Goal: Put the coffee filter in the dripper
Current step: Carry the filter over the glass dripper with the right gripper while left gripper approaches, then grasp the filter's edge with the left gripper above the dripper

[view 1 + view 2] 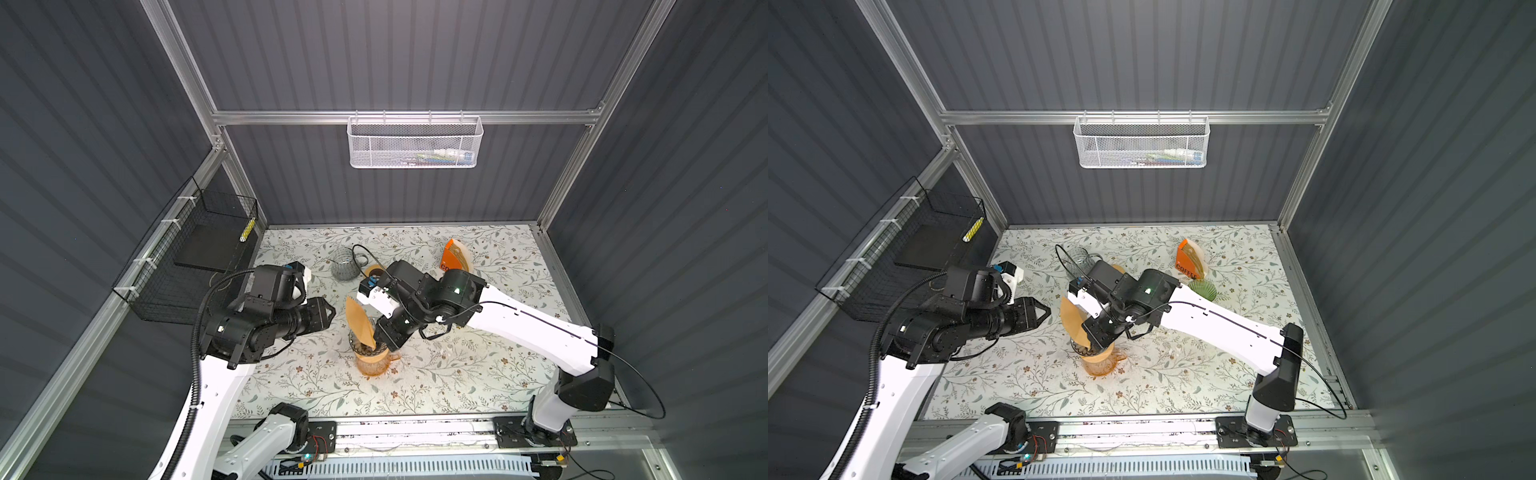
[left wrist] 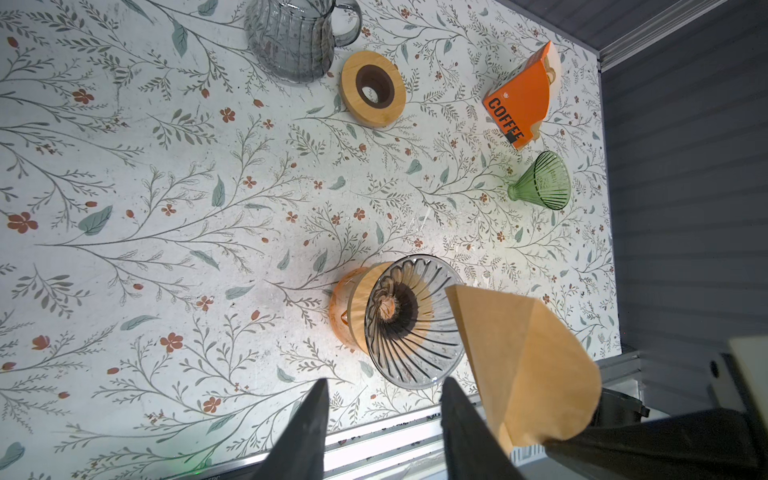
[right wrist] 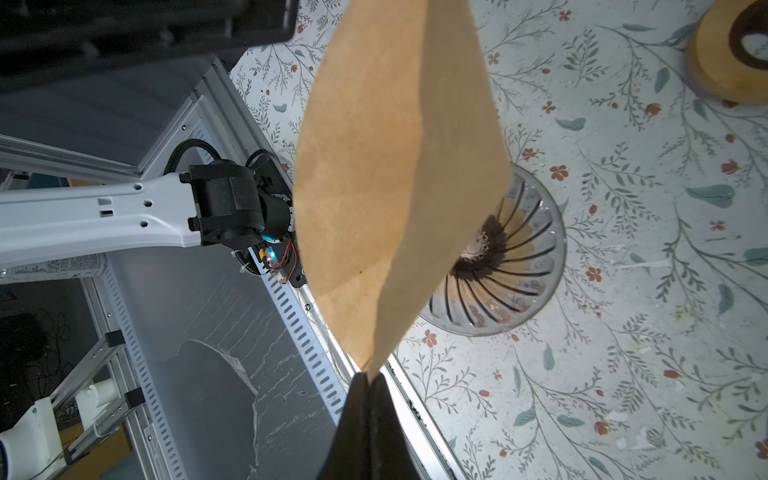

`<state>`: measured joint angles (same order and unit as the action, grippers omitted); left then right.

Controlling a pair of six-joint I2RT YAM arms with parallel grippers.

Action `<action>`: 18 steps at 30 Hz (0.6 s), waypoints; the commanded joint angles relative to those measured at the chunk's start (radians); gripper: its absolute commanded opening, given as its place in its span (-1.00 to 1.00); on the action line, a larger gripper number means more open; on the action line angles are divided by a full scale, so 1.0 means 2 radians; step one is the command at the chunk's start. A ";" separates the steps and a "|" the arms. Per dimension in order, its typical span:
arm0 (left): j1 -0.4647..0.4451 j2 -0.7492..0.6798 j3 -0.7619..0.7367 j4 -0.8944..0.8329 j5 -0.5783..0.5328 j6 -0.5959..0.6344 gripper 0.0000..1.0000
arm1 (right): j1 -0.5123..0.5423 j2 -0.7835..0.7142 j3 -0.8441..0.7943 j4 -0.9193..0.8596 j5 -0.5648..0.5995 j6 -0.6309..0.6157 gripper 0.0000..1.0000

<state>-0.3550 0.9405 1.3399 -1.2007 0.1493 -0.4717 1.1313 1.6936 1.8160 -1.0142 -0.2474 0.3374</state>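
A brown paper coffee filter [image 3: 395, 166] hangs pinched by one corner in my right gripper [image 3: 370, 376], which is shut on it. The filter [image 1: 359, 320] stands tilted just above and beside the clear ribbed glass dripper [image 2: 415, 324], which sits on a wooden collar over an orange carafe [image 1: 372, 365]. The filter's lower edge [image 2: 528, 361] overlaps the dripper's rim [image 3: 519, 270] in the right wrist view. My left gripper [image 2: 384, 386] is open and empty, level with the filter and a short way to its left [image 1: 1046, 309].
At the back of the floral table stand a grey glass pitcher [image 2: 291, 37], a wooden ring [image 2: 373, 89], an orange COFFEE filter box [image 2: 523, 99] and a green glass cone [image 2: 540, 187]. A black wire basket [image 1: 187, 266] hangs on the left wall.
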 commanded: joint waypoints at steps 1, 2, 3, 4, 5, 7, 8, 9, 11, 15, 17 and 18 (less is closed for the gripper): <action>-0.002 0.000 0.006 -0.008 0.011 0.019 -0.10 | -0.001 0.002 -0.015 0.017 -0.026 0.016 -1.00; -0.002 0.002 0.006 -0.007 0.013 0.021 -0.10 | -0.003 0.002 -0.021 0.019 -0.031 0.019 -1.00; -0.002 0.003 0.006 -0.006 0.016 0.023 -0.10 | -0.005 0.002 -0.026 0.022 -0.035 0.022 -1.00; -0.002 0.004 0.005 -0.005 0.018 0.025 -0.10 | -0.006 0.002 -0.032 0.023 -0.038 0.024 -1.00; -0.001 0.005 0.004 -0.003 0.020 0.026 -0.10 | -0.009 0.002 -0.036 0.027 -0.038 0.025 -1.00; -0.002 0.007 0.002 0.004 0.028 0.028 -0.10 | -0.017 -0.001 -0.045 0.037 -0.065 0.029 -1.00; -0.002 0.008 0.001 0.011 0.034 0.028 -0.10 | -0.019 0.000 -0.049 0.041 -0.070 0.031 -1.00; -0.002 0.009 0.000 0.018 0.043 0.028 -0.10 | -0.022 0.000 -0.051 0.043 -0.073 0.031 -1.00; -0.002 0.012 0.000 0.026 0.059 0.029 -0.10 | -0.027 0.003 -0.057 0.044 -0.072 0.031 -1.00; -0.002 0.015 -0.002 0.028 0.061 0.035 -0.10 | -0.038 0.005 -0.071 0.051 -0.085 0.039 -1.00; -0.002 0.017 -0.006 0.030 0.065 0.037 -0.10 | -0.042 0.006 -0.075 0.052 -0.092 0.041 -1.00; -0.002 0.017 -0.008 0.032 0.068 0.037 -0.10 | -0.043 0.006 -0.076 0.053 -0.094 0.041 -1.00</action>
<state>-0.3546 0.9722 1.3373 -1.1500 0.2489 -0.4255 1.0554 1.6939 1.6756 -0.9245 -0.3988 0.4053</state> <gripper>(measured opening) 0.450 0.046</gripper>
